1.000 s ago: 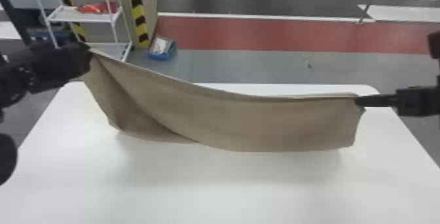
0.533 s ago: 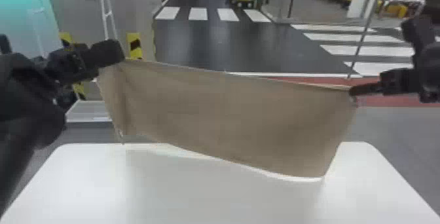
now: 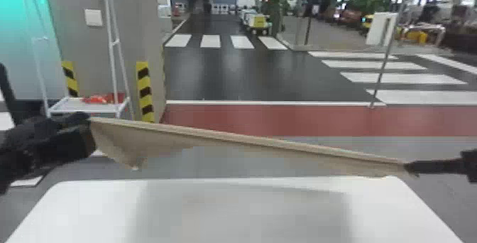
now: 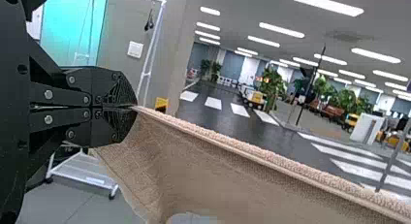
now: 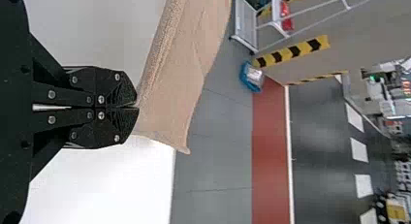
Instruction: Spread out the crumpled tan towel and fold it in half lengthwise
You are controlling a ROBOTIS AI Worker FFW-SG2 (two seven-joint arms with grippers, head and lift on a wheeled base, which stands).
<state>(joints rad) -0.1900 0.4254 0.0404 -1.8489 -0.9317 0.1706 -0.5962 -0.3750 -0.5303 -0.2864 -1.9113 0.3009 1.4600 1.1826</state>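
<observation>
The right gripper (image 5: 136, 106) grips a corner of the tan towel (image 5: 180, 73) beside a white table (image 5: 104, 180).

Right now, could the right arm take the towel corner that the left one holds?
Probably not: the right gripper is shut on the tan towel's other end, and the left gripper has its jaws closed on that corner.

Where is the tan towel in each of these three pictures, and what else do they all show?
Head view: the tan towel slopes across the middle, left jaws to right jaws.
Left wrist view: the towel runs outward from the left jaws.
Right wrist view: the towel stretches away from the right jaws.
Shared landmark: white crosswalk stripes on the dark floor.
</observation>
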